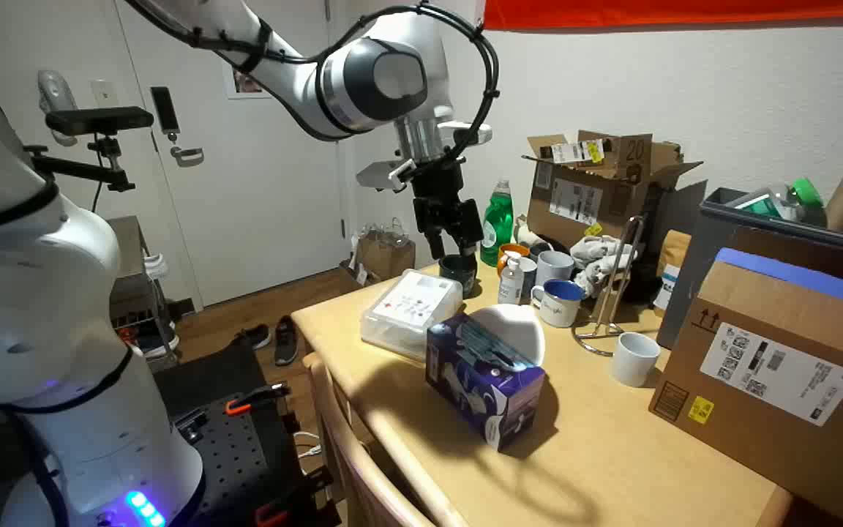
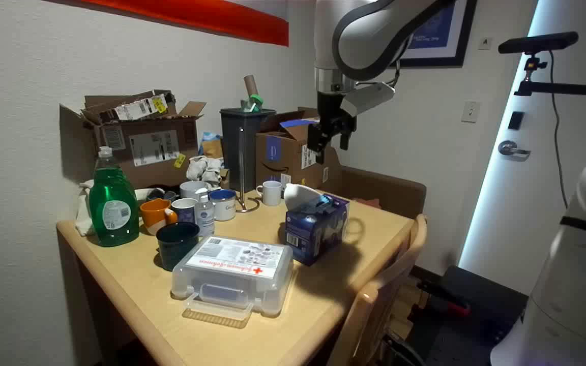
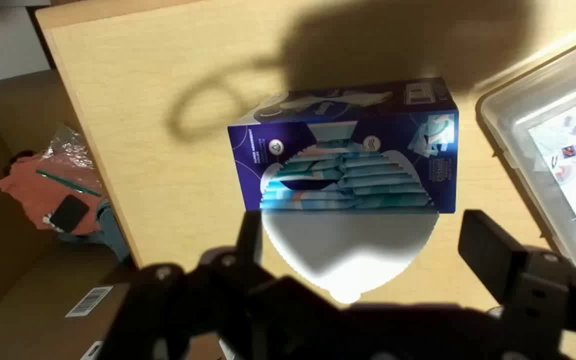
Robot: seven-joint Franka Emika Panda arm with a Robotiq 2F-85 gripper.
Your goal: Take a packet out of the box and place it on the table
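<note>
The hand (image 3: 360, 230) hangs over the worktop (image 3: 178, 200), its fingers (image 3: 488, 250) spread wide with nothing held between them. Every one of the packets (image 3: 383, 182) in sight is inside the box (image 3: 440, 175), so the taking-out seems not yet done and the present step looks like lining up for the reach. The box lies below the hand, well apart from it in both exterior views, and in the wrist view the packets sit just ahead of the gap between the fingertips, not within it. What the coming move turns on is direction: the packets stand in two side-by-side stacks, and their upper edges run along the box's length, roughly the same way as the line from one fingertip to the other. Closing as it is turned now, the hand would probably push along their length rather than pinch one by its thin side, so a twist to set the fingers across those edges looks wise before going down. The white flap (image 3: 348, 250) slants up from the box's long side and shows between the fingertips in the wrist view; a straight drop could catch it, so a shift towards the packets should probably come first. A dark gap in the stack farther from the plastic case (image 3: 553, 165), which lies low and off to one side of the hand, may give a fingertip room.
</note>
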